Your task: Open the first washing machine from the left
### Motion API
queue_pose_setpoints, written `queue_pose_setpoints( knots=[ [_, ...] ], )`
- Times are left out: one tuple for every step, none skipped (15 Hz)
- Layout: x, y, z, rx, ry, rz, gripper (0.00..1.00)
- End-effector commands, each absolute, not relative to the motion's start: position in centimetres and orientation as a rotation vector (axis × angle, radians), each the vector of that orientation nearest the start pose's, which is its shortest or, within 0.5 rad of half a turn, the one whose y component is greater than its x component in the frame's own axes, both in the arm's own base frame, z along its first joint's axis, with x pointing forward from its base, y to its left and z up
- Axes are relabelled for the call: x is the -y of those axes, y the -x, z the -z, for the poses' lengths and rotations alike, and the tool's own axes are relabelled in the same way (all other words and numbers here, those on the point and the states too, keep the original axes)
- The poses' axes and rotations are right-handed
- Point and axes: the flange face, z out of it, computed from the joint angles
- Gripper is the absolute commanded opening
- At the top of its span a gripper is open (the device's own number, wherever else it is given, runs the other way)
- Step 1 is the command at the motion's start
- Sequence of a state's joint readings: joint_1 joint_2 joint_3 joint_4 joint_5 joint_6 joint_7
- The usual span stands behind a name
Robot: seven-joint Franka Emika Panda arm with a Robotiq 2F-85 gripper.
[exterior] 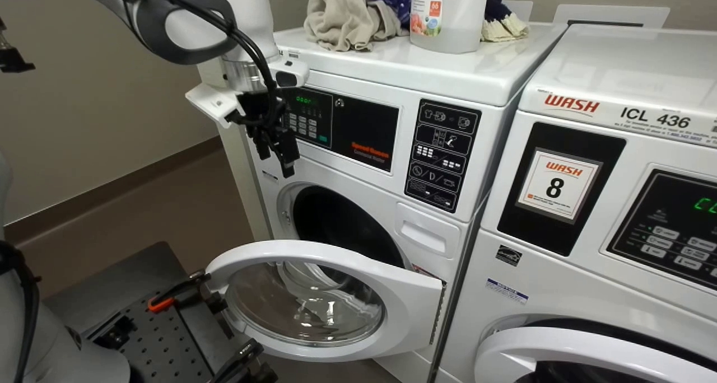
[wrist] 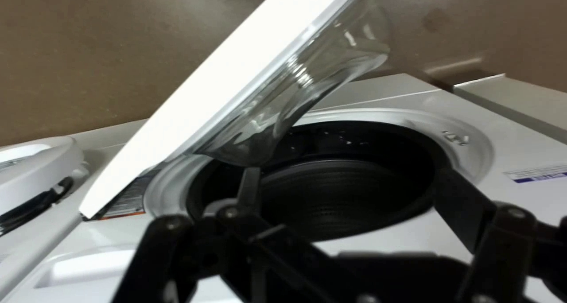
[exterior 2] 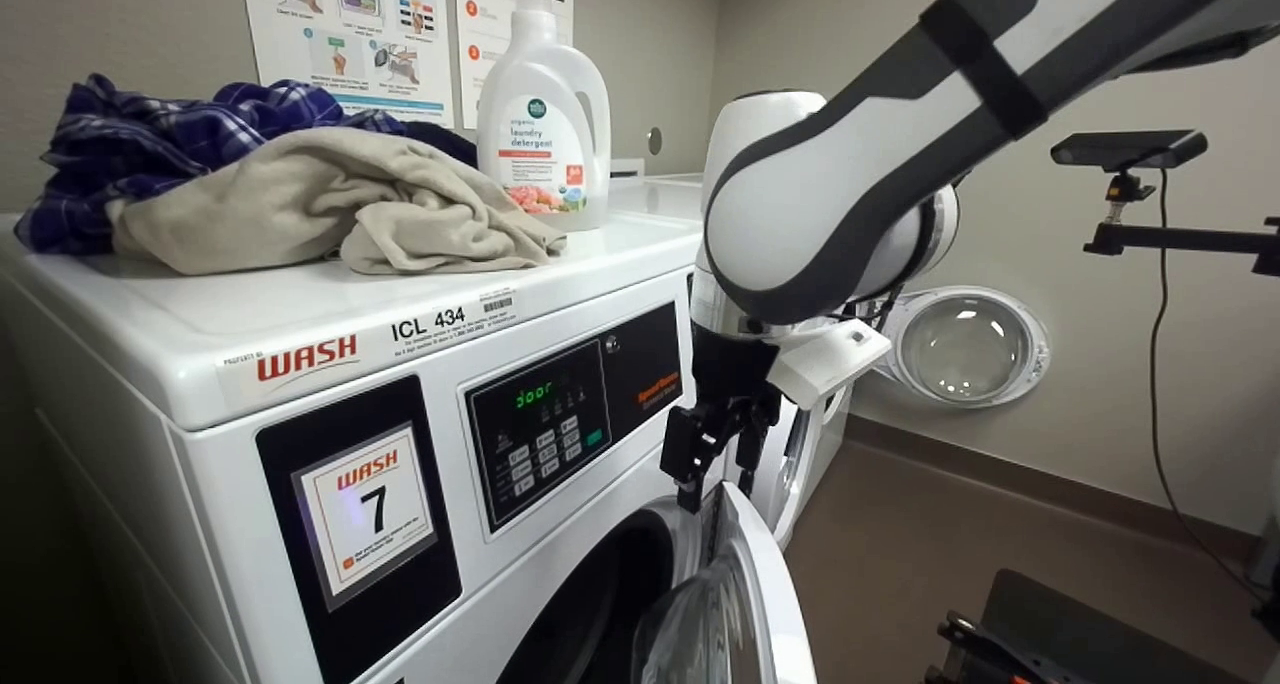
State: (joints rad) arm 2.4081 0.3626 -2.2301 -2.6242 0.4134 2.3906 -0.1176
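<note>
At the leftmost washing machine (exterior: pixel 386 204), round glass door (exterior: pixel 325 302) standing open, jaws apart, above door height.

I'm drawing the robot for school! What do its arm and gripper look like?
The arm is rounded and white with dark grey curved patches; a black band wraps it and black cables run along it. The gripper is black, with two blocky fingers.

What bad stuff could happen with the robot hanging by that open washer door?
The jaws stand open near the swung-out door, so a careless move might bump it and swing it back toward the washer.

The arm also hangs in front of the washer, close to the top where the beige cloth and detergent bottle rest; it could perhaps knock one off.
</note>
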Motion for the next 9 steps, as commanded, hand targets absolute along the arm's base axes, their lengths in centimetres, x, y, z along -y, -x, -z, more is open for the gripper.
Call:
queue_pose_setpoints(
  knots=[
    [-7.1, -39.2, -36.7, 0.002, 3.105, 0.077, 1.00],
    [-6.8, -38.9, -37.2, 0.012, 3.097, 0.073, 1.00],
    [-6.9, -38.2, -38.1, 0.018, 3.102, 0.071, 1.00],
    [-6.8, -37.9, -38.6, 0.027, 3.108, 0.068, 1.00],
    [-6.9, -37.4, -39.5, 0.034, 3.118, 0.069, 1.00],
    [-6.7, -37.0, -40.1, 0.038, 3.125, 0.069, 1.00],
    [-6.5, -36.7, -40.6, 0.043, 3.132, 0.071, 1.00],
    [-6.6, -36.3, -41.2, 0.040, 3.141, 0.077, 1.00],
    [-6.6, -36.1, -41.6, 0.053, 3.143, 0.080, 1.00]
  ],
)
